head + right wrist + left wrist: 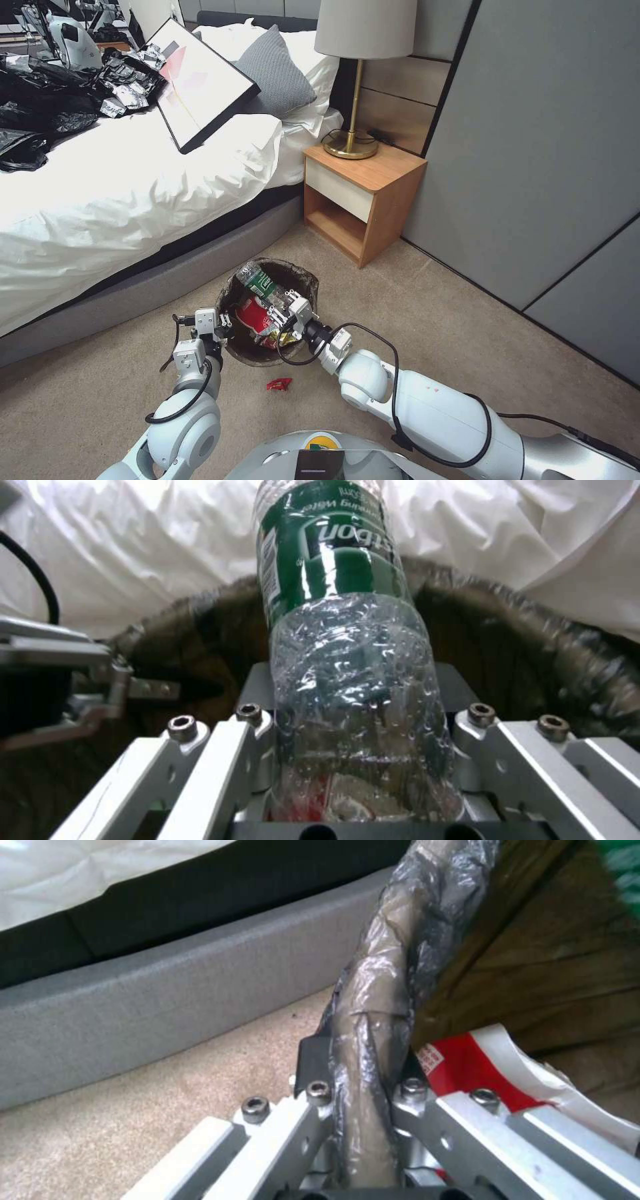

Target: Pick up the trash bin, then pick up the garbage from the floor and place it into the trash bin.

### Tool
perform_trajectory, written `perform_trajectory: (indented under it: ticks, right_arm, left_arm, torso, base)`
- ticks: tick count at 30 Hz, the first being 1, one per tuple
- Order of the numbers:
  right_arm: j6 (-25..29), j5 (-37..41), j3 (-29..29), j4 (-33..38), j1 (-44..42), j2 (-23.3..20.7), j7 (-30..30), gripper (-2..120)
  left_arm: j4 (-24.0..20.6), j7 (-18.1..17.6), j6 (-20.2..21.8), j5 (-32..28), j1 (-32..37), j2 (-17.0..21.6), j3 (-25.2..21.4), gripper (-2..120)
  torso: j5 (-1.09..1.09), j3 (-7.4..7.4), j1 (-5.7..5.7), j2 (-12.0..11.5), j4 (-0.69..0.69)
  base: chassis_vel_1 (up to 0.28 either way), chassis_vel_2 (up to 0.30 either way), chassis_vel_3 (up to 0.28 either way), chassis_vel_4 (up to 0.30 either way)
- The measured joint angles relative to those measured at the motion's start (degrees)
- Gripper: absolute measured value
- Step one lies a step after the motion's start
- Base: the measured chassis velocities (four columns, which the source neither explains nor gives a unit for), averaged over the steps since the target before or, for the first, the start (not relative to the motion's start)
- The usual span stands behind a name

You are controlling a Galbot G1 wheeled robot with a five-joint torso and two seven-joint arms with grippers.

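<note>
Holding the small round plastic trash bin [270, 313] by its rim, on the carpet floor [433, 313] just beside the grey bed base [167, 280]: left gripper [363, 1100] closed on the rim, one finger outside and one inside, pinching the folded dark brown-black bag liner [387, 970]. Reached over the bin's mouth from the side away from the bed: right gripper [353, 730], clamped around the lower body of a clear crinkled plastic bottle with a green label [333, 600], bottle's far end pointing across the bin toward the bed. Already lying inside the bin: a red-and-white paper cup [480, 1070]. Left on the carpet just short of the bin, on the side away from the bed: a small red wrapper [279, 384]. Judged light and thin-walled, the bottle, likely to dent under the fingers and slippery; best gripped mid-body. Judged light too, the bin, its liner slick, so best held by the stiff rim.
</note>
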Motion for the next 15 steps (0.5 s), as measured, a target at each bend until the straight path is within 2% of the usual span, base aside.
perform_trajectory:
  ticks: [2,4,6,7,10,14,15]
  right_arm:
    - [0.0,-0.6,-0.5,-1.0,0.4,0.7,0.5,32]
    - [-0.2,-0.8,-0.6,-1.2,0.5,0.9,0.8,36]
    - [-0.7,-1.3,-1.0,-1.8,0.8,1.8,1.8,45]
    - [-0.7,-1.3,-1.0,-1.8,0.8,1.8,1.8,45]
    - [-0.9,-1.9,-1.4,-2.6,0.9,3.3,3.2,61]
    - [-1.1,-1.9,-1.6,-2.6,1.2,3.6,3.8,70]
    - [-1.2,-1.8,-1.7,-2.3,1.4,3.5,4.0,77]
  left_arm:
    - [-0.2,0.0,0.0,0.0,0.0,-0.1,0.0,0]
    - [-0.3,0.0,0.0,0.0,0.0,-0.1,0.0,0]
    - [-0.3,-0.1,0.0,0.0,0.0,-0.1,0.0,0]
    - [-0.3,-0.1,0.0,0.0,0.0,-0.1,0.0,0]
    - [-0.3,0.0,0.0,0.0,0.0,-0.2,0.0,0]
    - [-0.3,-0.1,-0.1,-0.1,0.0,-0.2,0.0,0]
    - [-0.3,-0.1,-0.1,-0.1,0.0,-0.2,0.0,0]
  torso:
    - [0.0,0.0,0.0,0.0,0.0]
    - [0.0,0.0,0.0,0.0,0.0]
    - [0.0,0.0,0.0,0.0,0.0]
    - [0.0,0.0,0.0,0.0,0.0]
    - [0.0,0.0,0.0,0.0,0.0]
    - [0.0,0.0,0.0,0.0,0.0]
    - [0.0,0.0,0.0,0.0,0.0]
  base:
    - [0.0,0.0,0.0,0.0]
    - [0.0,0.0,0.0,0.0]
    - [0.0,0.0,0.0,0.0]
    - [0.0,0.0,0.0,0.0]
    - [0.0,0.0,0.0,0.0]
    - [0.0,0.0,0.0,0.0]
    - [0.0,0.0,0.0,0.0]
